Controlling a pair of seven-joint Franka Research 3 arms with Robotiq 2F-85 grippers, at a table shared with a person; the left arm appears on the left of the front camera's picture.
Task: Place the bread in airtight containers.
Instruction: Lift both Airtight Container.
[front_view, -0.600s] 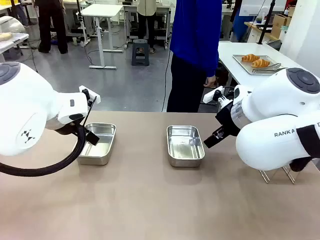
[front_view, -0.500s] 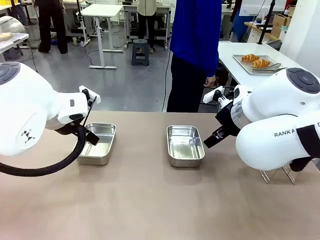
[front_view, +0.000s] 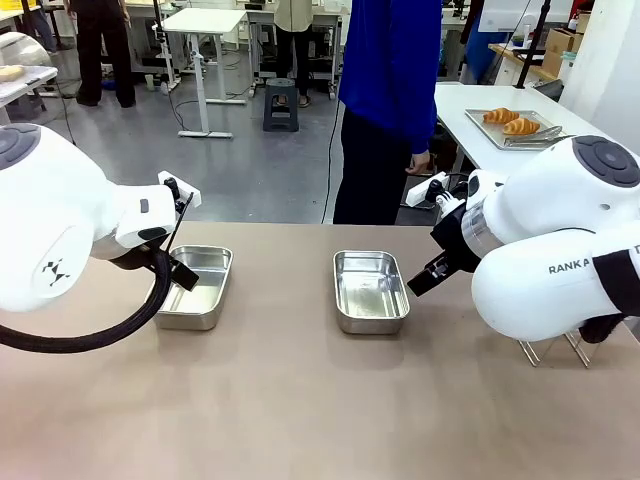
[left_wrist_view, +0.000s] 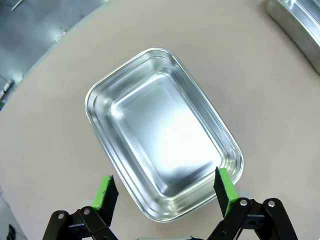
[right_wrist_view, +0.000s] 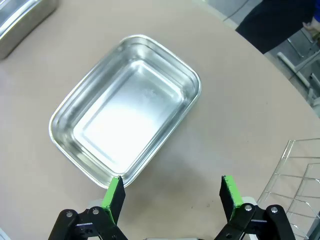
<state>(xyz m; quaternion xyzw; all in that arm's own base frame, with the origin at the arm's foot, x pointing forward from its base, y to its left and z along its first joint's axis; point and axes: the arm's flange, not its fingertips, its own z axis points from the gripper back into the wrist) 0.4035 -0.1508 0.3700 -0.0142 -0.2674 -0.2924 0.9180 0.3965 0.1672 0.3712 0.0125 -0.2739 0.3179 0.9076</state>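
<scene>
Nothing moved: left gripper (left_wrist_view: 165, 187), right gripper (right_wrist_view: 172, 192) spread wide, empty, near bare tins (front_view: 371, 290) (croissants (front_view: 510, 121) on far tray (front_view: 548, 124)), loading unstarted.

Lettering on the right arm

In the front view, black capitals "RANK A" stand on the white shell of the right arm (front_view: 570, 267), at about 4 o'clock. The left arm (front_view: 55, 270) bears a small dark emblem at 8 o'clock, with no letters legible.
</scene>
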